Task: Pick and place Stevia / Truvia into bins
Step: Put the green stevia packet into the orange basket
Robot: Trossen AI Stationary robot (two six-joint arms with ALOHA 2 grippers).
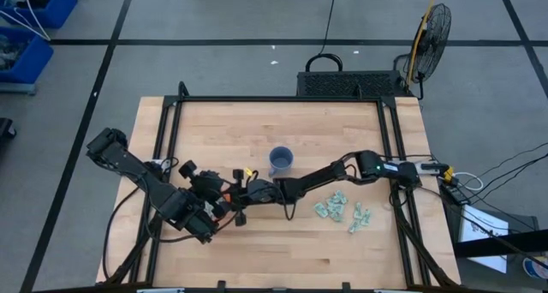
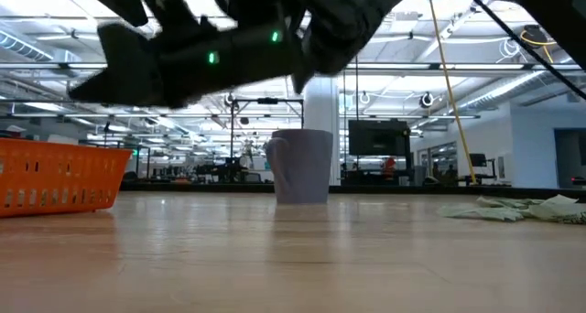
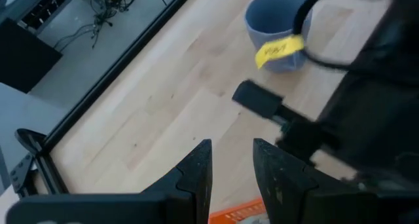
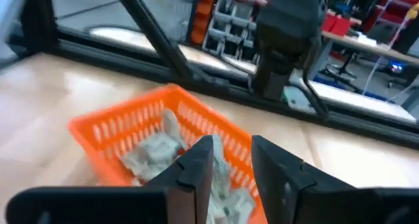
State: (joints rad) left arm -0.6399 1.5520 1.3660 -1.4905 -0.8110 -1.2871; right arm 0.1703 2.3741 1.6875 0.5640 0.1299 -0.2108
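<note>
1. Above the orange bin [image 4: 154,142] hangs the right gripper [image 4: 230,160] — fingers apart, nothing held; packets [image 4: 157,149] lie inside the bin.
2. Left gripper [image 3: 230,168] alongside — fingers apart.
3. Loose packets [image 1: 342,211] lie well apart, past the mug [image 1: 281,160].

Orange bin [image 1: 224,209] mostly behind arms.

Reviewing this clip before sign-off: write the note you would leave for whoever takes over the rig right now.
Right gripper: over the orange bin, fingers parted, nothing between them.
Left gripper: near the bin too, fingers apart, empty.
Done: several packets lie in the bin.
Left: a pile of loose packets sits on the table on the right arm's side. The blue-grey mug stands mid-table, not part of the job.
Next, probably: right arm returns to the pile for another packet.
</note>
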